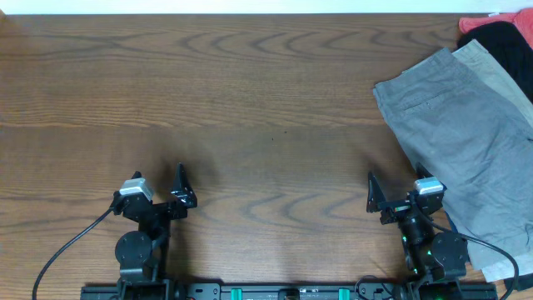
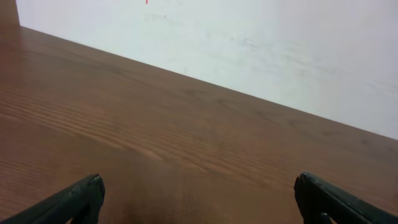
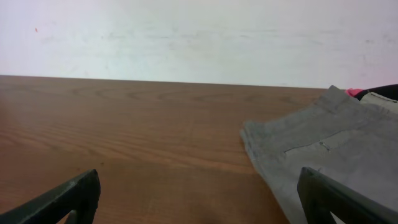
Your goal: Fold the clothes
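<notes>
Grey shorts (image 1: 466, 142) lie spread on the right side of the wooden table, waistband toward the far left. They also show in the right wrist view (image 3: 323, 149). Under them lie khaki-beige shorts (image 1: 500, 71), a black piece (image 1: 510, 42) and a red piece (image 1: 476, 25) at the far right corner. My right gripper (image 1: 400, 187) is open and empty near the front edge, its right finger just beside the grey shorts' edge. My left gripper (image 1: 158, 185) is open and empty over bare table at the front left.
The wooden table (image 1: 250, 108) stretches bare between the arms and to the far edge. A white wall (image 3: 186, 37) stands behind the table. Black cables (image 1: 67, 250) trail from both wrist cameras toward the front edge.
</notes>
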{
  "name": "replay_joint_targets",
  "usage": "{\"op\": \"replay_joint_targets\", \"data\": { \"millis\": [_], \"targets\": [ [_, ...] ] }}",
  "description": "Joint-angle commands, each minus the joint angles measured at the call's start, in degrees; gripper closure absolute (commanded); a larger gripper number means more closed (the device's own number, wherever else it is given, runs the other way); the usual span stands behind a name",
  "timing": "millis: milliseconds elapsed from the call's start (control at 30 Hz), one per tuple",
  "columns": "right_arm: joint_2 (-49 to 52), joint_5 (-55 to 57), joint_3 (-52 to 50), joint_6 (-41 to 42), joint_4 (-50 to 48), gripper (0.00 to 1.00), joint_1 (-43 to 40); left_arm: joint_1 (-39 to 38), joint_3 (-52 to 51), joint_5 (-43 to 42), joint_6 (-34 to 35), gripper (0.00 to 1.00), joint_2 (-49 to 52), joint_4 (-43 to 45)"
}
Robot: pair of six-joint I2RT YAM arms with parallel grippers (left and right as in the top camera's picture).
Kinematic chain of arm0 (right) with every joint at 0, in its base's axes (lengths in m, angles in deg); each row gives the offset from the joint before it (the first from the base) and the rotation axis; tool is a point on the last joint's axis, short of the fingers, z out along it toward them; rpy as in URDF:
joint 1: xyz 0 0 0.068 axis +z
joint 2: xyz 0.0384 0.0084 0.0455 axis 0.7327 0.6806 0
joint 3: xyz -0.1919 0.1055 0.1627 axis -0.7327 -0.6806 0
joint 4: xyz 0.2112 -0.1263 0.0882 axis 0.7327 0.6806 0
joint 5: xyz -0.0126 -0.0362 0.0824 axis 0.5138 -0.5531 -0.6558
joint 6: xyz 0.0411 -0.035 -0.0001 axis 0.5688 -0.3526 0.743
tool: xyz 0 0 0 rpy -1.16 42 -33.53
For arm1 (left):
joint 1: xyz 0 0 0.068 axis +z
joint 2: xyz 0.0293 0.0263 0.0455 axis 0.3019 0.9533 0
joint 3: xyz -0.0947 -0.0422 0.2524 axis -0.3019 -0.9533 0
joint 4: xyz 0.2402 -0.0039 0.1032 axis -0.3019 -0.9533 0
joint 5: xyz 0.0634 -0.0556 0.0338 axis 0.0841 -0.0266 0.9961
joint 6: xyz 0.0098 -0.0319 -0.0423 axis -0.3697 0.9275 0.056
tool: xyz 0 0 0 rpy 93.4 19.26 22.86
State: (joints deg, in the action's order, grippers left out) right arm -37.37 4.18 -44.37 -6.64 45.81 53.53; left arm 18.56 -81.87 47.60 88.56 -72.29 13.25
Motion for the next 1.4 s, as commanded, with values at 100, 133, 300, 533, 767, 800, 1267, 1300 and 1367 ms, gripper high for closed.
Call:
{"op": "replay_joint_targets", "data": {
  "millis": [100, 133, 300, 533, 767, 800, 1267, 1300, 1367],
  "targets": [
    [-0.3, 0.0, -0.1, -0.9, 0.2, 0.01, -0.1, -0.2, -1.2, 0.7, 0.1, 0.02, -0.4, -1.6],
    [-0.3, 0.0, -0.1, -0.9, 0.2, 0.01, -0.1, -0.2, -1.2, 0.7, 0.1, 0.02, -0.4, -1.6],
    [-0.3, 0.0, -0.1, -0.9, 0.2, 0.01, -0.1, -0.2, -1.2, 0.7, 0.1, 0.02, -0.4, -1.6],
    [-0.3, -10.1, -0.1, 8.9, -0.9, 0.01, -0.1, -0.2, -1.2, 0.7, 0.1, 0.02, -0.4, -1.6],
    [-0.3, -31.9, -0.1, 40.5, -1.6, 0.01, -0.1, -0.2, -1.2, 0.7, 0.1, 0.02, -0.4, -1.6],
    [-0.3, -31.9, -0.1, 43.0, -1.5, 0.01, -0.1, -0.2, -1.2, 0.7, 0.1, 0.02, -0.4, -1.6],
    [-0.3, -30.7, 0.5, 50.3, -18.7, 0.01, -0.1, -0.2, -1.2, 0.7, 0.1, 0.02, -0.4, -1.6],
    [-0.3, -29.7, 1.3, 50.2, -21.2, 0.01, -0.1, -0.2, -1.2, 0.7, 0.1, 0.02, -0.4, -1.6],
    [-0.1, -26.9, 3.6, 48.9, -20.2, 0.01, -0.1, -0.2, -1.2, 0.7, 0.1, 0.02, -0.4, -1.6]
  ]
}}
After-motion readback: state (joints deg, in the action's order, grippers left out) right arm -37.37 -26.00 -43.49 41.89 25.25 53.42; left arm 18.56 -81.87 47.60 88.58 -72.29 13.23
